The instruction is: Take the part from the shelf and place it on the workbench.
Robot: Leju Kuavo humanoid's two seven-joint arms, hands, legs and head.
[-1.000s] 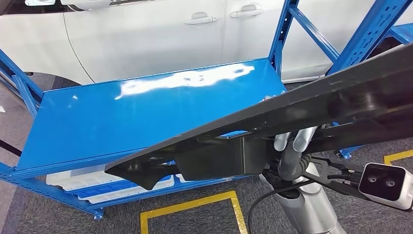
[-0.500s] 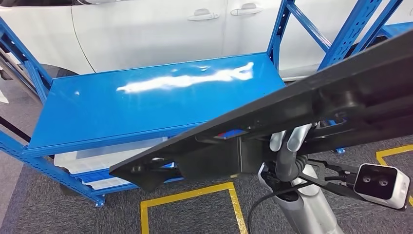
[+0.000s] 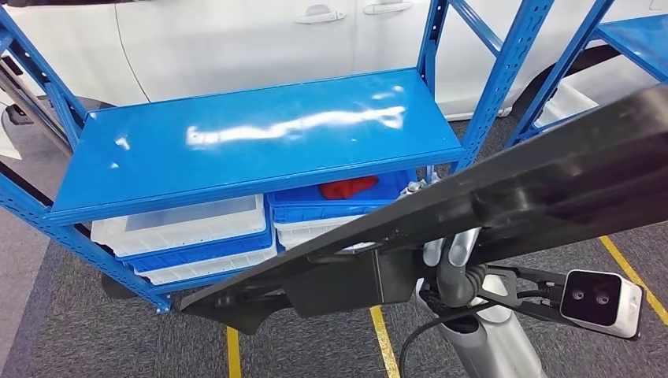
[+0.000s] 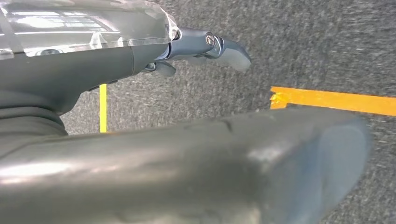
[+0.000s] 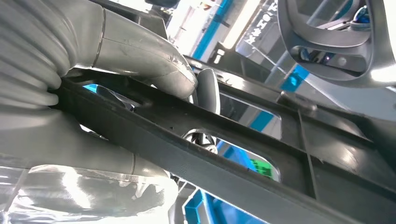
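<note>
A long black part (image 3: 512,189) crosses the head view from the lower left up to the right edge, in front of the blue shelf (image 3: 252,150). My right hand (image 3: 453,256) grips it from below, its pale fingers curled up around the edge. In the right wrist view the thumb (image 5: 140,60) presses on the part's ribbed black frame (image 5: 261,186). My left hand (image 4: 93,70) hangs over grey carpet with its thumb and fingers (image 4: 229,50) apart and holds nothing.
The shelf's top board is bare. Beneath it stand white bins (image 3: 181,228) and a blue bin with something red (image 3: 346,189). A white car (image 3: 236,39) stands behind. Another blue rack (image 3: 630,31) is at the right. Yellow lines (image 3: 382,339) mark the carpet.
The whole picture has shifted: the camera has drawn back from the shelf, so the bins below it now show. The right hand still holds the part.
</note>
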